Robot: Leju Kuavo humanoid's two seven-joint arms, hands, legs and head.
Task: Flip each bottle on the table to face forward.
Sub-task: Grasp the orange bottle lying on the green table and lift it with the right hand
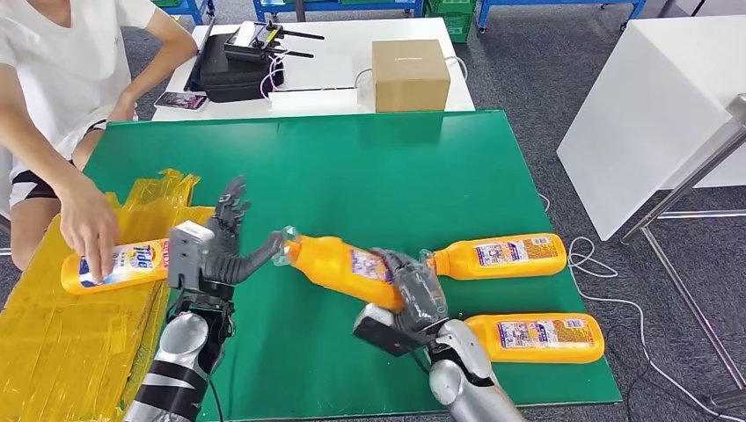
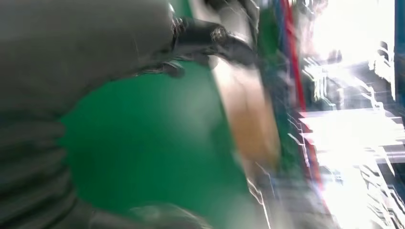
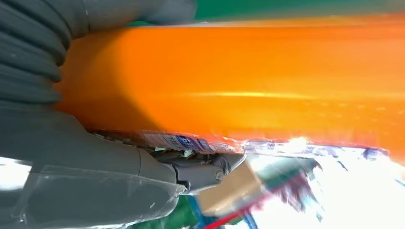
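Observation:
My right hand point(image 1: 412, 294) grips an orange bottle point(image 1: 339, 268) around its body, holding it tilted above the green mat point(image 1: 396, 167), cap toward the left. The same bottle point(image 3: 248, 81) lies against my right hand point(image 3: 71, 157) in the right wrist view. My left hand point(image 1: 220, 246) is spread, its thumb touching the bottle's clear cap point(image 1: 288, 244). The left wrist view is blurred, with dark fingers point(image 2: 210, 40) over the mat. Two more orange bottles point(image 1: 497, 255) point(image 1: 537, 337) lie on the mat at the right, back labels up. A person's hand point(image 1: 88, 230) rests on a fourth bottle point(image 1: 119, 266), front label up.
Yellow packaging point(image 1: 62, 343) covers the table's left side under the fourth bottle. A cardboard box point(image 1: 410, 75) and dark equipment point(image 1: 233, 66) sit on a white table behind the mat. A white board point(image 1: 651, 114) stands at the right, cables on the floor.

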